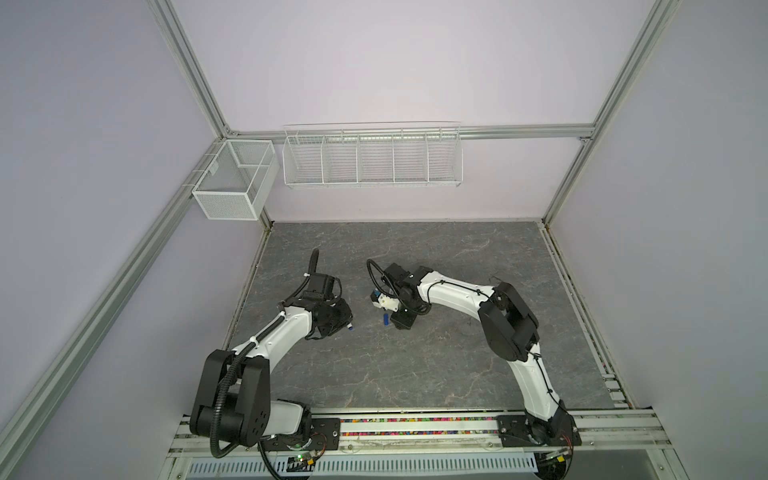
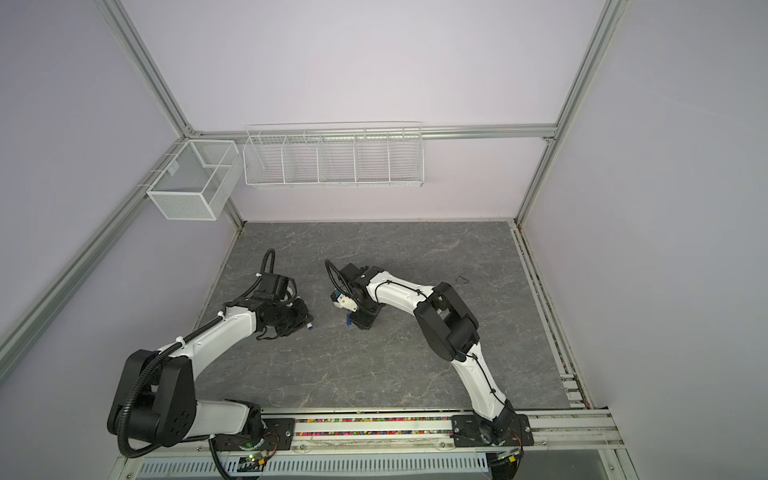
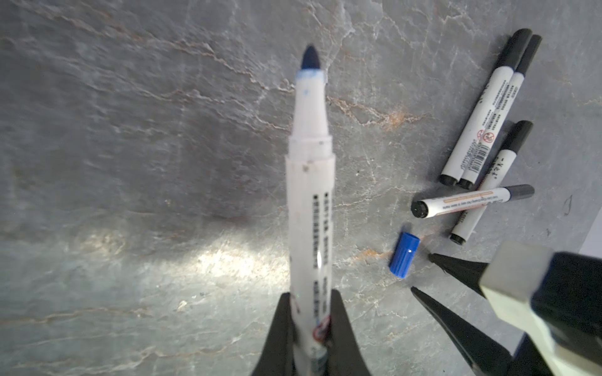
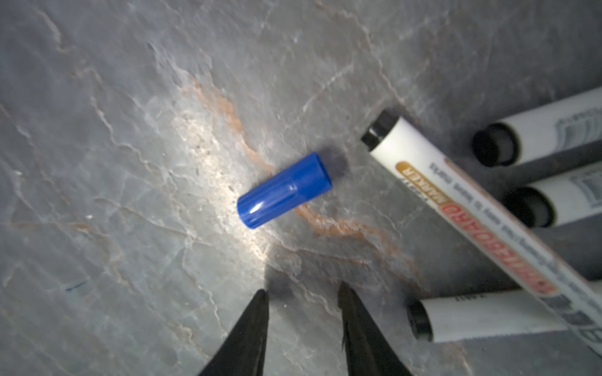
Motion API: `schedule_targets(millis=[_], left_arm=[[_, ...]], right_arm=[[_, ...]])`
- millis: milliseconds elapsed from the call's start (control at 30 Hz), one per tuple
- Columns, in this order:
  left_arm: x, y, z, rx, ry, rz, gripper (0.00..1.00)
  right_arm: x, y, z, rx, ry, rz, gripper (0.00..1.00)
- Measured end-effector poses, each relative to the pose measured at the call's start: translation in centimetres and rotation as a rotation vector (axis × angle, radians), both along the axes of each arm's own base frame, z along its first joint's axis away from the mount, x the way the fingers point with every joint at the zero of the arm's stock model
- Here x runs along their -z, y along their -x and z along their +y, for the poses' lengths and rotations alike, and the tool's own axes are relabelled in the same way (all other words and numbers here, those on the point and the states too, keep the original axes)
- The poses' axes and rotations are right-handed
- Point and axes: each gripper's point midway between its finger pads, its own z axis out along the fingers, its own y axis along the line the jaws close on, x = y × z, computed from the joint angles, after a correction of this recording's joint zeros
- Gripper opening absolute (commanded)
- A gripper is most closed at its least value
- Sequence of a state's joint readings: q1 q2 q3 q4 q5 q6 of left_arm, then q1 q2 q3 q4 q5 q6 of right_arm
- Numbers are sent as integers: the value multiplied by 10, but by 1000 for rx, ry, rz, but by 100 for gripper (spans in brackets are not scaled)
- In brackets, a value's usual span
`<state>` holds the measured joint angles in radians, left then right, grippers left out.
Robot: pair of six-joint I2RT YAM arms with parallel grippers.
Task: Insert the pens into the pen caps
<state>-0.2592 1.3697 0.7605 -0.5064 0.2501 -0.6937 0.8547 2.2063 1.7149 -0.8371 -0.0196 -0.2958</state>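
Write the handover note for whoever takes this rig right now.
Left pincer: shut on the blue pen, whose blue tip is bare.
Right pincer: open and empty, fingertips just short of the blue cap, not touching it.
The blue cap lies on its side on the table, near the four black pens.
Done: the four black pens look capped and lie in a loose pile.
Left: pick up the blue cap and push the blue pen into it.
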Motion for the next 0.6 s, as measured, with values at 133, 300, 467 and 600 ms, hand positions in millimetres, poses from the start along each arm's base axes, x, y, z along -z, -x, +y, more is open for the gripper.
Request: schedule_targets(millis=[133, 300, 467, 600], left_arm=[[-2, 1, 2, 4, -13, -8, 0], [-1, 3, 4, 12, -27, -5, 0], [1, 5, 7, 20, -45, 1, 0], [2, 7, 10, 21, -61, 8, 0]], right_arm=[[1, -2, 2, -20, 18, -40, 40], [-1, -10, 8, -39, 18, -80, 40], [-8, -20, 21, -56, -12, -120, 40], [-14, -19, 32, -79, -32, -134, 41]])
